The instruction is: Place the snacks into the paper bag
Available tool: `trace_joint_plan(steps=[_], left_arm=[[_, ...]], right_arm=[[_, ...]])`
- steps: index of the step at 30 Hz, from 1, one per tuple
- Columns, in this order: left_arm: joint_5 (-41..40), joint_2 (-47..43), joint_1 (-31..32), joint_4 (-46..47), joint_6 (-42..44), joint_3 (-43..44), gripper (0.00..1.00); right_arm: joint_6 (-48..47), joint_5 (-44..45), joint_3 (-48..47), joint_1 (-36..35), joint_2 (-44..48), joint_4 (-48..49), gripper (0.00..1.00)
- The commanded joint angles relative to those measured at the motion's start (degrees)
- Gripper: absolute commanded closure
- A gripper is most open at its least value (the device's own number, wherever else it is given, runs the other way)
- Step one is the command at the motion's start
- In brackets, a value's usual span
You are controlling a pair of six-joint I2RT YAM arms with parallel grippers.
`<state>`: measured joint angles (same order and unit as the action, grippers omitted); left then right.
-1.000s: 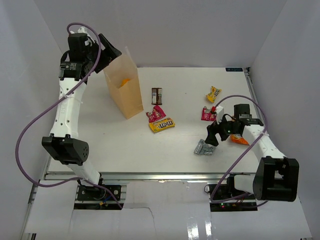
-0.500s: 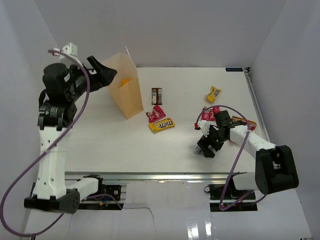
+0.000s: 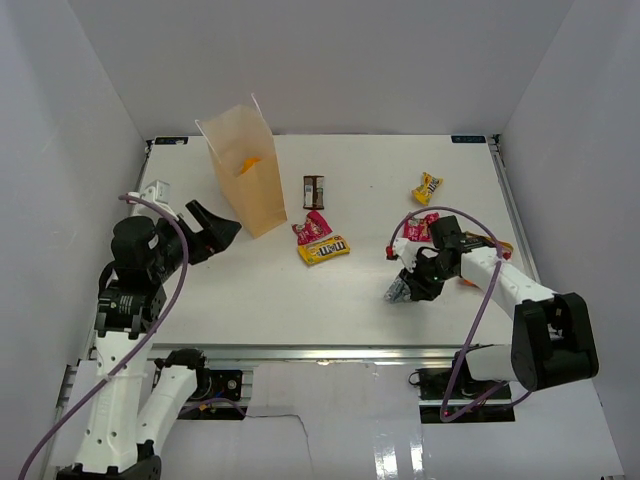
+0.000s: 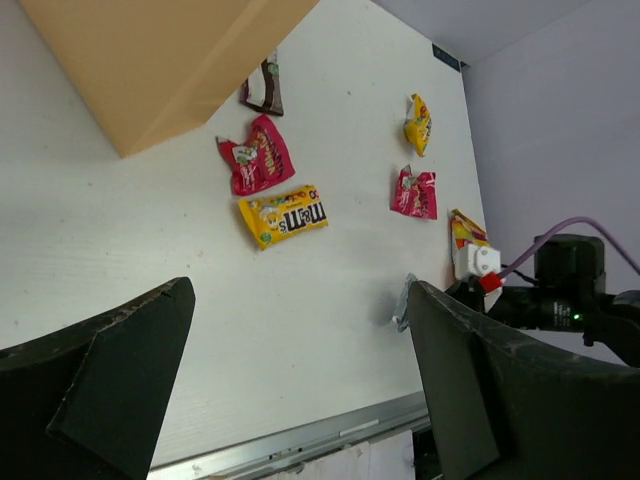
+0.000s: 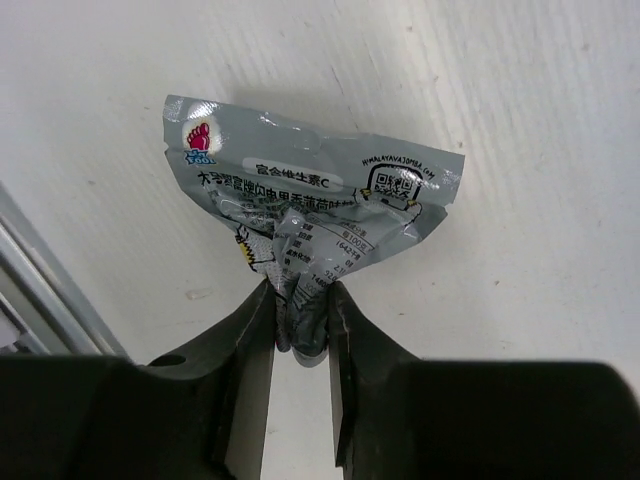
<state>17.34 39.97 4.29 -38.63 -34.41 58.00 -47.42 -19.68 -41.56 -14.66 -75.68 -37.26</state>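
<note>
The paper bag (image 3: 243, 170) stands upright at the upper left of the top view. An orange shape (image 3: 247, 163) shows in its mouth, probably a packet already dropped in, though it is too small to be sure. Most of the job is still ahead.

On the table (image 3: 260, 290), the dark brown bar (image 3: 314, 190), pink packet (image 3: 313, 228) and yellow packet (image 3: 324, 248) lie just right of the bag. A small yellow packet (image 3: 428, 187), a red packet (image 3: 416, 227) and an orange packet (image 4: 466, 230) lie further right.

At lower right, the right gripper (image 5: 301, 315) is pinched narrow on the crumpled lower edge of the silver wrapper (image 5: 305, 215). The wrapper sits low at the table, well apart from the bag. The left gripper (image 3: 212, 228) hangs spread wide and holds nothing, lower left of the bag.
</note>
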Motion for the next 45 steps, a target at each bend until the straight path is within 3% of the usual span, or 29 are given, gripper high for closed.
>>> trace_joint_plan(steps=[1,5,9,12,14,16,20,25,28,32,36,39,43,45], left_arm=[[1.6,-3.2,-0.2,-0.7,-2.7,-3.3,0.02],[2.9,-7.5,-0.2,-0.7,-5.1,-9.1,0.02],[3.7,-11.0,-0.2,-0.7,-7.6,-14.0,0.02],[5.5,-13.0,-0.2,-0.7,-9.9,-18.1,0.02],[6.8,-13.9,-0.2,-0.7,-11.5,-20.8,0.02],[7.3,-15.3,-0.2,-0.7,-12.3,-22.4,0.02],[7.9,-18.1,-0.2,-0.9,-13.6,-25.0,0.02],[7.2,-20.3,-0.2,-2.8,-14.3,-25.5,0.02],[7.0,-20.8,-0.2,-4.1,-13.8,-24.8,0.02],[7.8,-18.8,-0.2,-3.5,-13.1,-24.6,0.02],[9.5,-14.8,-0.2,-0.8,-12.1,-24.5,0.02],[11.3,-10.2,-0.2,3.0,-11.8,-25.4,0.02],[10.6,-3.2,0.7,8.1,-11.7,-25.9,0.02],[7.8,-0.1,4.3,10.0,-13.0,-25.2,0.02]], right_arm=[[-7.8,-8.9,-7.9,-0.2,3.0,-5.1,0.8],[-6.5,-16.7,-23.3,-3.1,-0.8,-6.6,0.83],[5.5,-17.4,-41.8,-12.0,-9.2,0.1,0.87],[10.7,-13.5,-51.2,-19.5,-16.2,6.3,0.89],[16.2,-10.0,-62.4,-23.8,-23.1,10.3,0.92],[19.8,-8.5,-75.5,-25.9,-28.4,12.2,0.92],[28.5,-0.1,-91.3,-29.5,-42.2,19.9,0.92],[30.5,8.3,-89.4,-31.2,-46.5,39.4,0.92],[30.0,11.1,-89.2,-32.3,-48.8,41.5,0.86],[29.2,12.0,-85.6,-32.7,-48.5,43.1,0.49],[28.5,11.3,-85.1,-32.4,-47.7,42.5,0.33],[28.9,8.8,-84.6,-31.7,-45.0,40.3,0.27],[31.8,-5.0,-81.2,-26.2,-37.0,34.2,0.22],[33.3,-11.9,-78.2,-22.9,-33.6,29.7,0.22]])
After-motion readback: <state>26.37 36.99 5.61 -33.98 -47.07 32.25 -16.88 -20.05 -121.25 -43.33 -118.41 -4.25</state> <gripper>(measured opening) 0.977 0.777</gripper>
